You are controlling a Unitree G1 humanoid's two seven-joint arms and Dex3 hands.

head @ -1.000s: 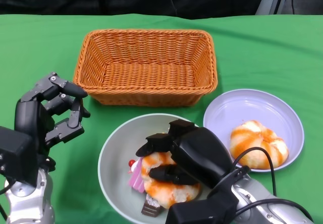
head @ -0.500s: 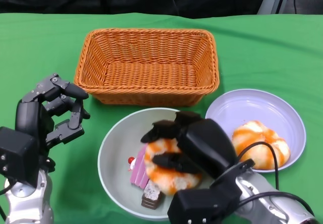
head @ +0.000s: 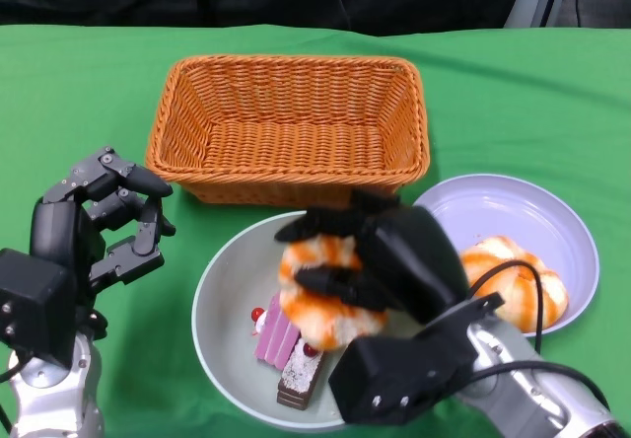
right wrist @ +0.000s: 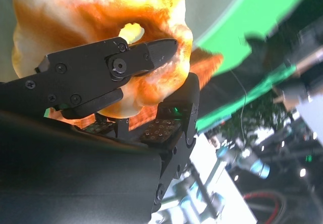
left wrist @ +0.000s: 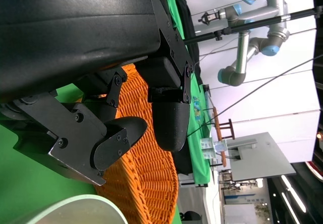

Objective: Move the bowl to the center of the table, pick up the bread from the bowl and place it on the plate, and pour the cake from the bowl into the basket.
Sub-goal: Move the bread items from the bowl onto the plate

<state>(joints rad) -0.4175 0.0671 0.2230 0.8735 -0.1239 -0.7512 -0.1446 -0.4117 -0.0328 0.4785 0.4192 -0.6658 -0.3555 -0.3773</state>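
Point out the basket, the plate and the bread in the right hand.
basket point(head: 286, 122): head view, on its woven floor.
plate point(head: 493, 206): head view, on the bare far part of its inside.
bread point(head: 320, 310): head view, on its orange-glazed side below the right hand's fingers.

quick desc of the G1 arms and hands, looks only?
Both forearms are silver metal. The left hand and right hand are black with jointed fingers and visible screws; the right has a glossy rounded shell. Black cables loop over the right forearm.
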